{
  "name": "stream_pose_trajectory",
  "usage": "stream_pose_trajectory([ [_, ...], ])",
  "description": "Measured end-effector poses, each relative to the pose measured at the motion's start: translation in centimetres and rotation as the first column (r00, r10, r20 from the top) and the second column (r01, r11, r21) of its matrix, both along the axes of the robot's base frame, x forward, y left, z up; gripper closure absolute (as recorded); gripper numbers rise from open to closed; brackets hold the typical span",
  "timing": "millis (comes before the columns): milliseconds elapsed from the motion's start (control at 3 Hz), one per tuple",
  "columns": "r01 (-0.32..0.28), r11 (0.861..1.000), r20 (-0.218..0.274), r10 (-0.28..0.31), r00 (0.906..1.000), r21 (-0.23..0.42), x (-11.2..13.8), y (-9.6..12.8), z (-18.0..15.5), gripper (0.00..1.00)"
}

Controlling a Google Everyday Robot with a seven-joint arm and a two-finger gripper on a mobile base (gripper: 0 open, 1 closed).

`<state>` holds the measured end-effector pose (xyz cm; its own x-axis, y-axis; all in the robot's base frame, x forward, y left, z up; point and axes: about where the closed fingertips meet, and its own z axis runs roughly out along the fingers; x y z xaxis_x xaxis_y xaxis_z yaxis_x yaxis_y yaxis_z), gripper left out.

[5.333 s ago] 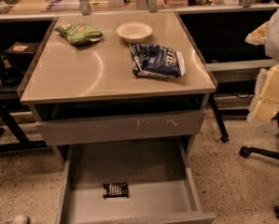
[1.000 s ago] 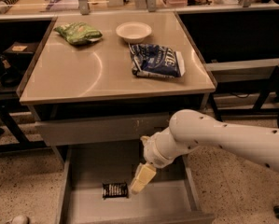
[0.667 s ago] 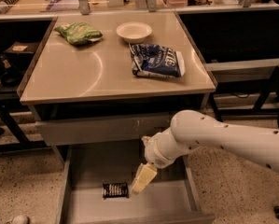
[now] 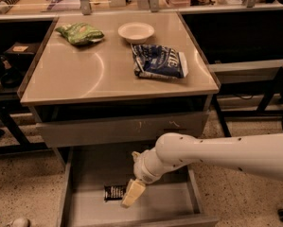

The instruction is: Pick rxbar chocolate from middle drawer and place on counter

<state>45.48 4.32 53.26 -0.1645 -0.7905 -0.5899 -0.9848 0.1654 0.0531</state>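
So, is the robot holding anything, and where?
Nothing seems held: the gripper sits in the drawer beside the bar, which lies flat on the bottom.

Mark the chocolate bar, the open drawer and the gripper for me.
chocolate bar (image 4: pixel 112 192): camera view, middle of its black wrapper.
drawer (image 4: pixel 167 200): camera view, bare floor right of the bar.
gripper (image 4: pixel 132 193): camera view, pale tip down inside the drawer, at the bar's right end.

You have warm overhead light, with a curved glare on the counter (image 4: pixel 75 79). Below it, the gripper (image 4: pixel 132 193) hangs in dimmer light.
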Motion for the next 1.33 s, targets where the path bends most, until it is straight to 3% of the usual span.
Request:
stream_pose_trajectory([
  [333, 0.000, 1.000, 0.000, 0.000, 1.0000, 0.000, 0.0, 0.0, 0.0, 0.00],
  [667, 0.004, 1.000, -0.015, -0.005, 0.9999, -0.001, -0.5, 1.2, -2.1, 0.00],
  [1000, 0.030, 0.999, -0.023, -0.030, 0.9993, 0.025, 0.9, 3.6, -7.5, 0.00],
  [1333, 0.030, 0.999, -0.023, -0.030, 0.9993, 0.025, 0.9, 3.6, -7.6, 0.00],
])
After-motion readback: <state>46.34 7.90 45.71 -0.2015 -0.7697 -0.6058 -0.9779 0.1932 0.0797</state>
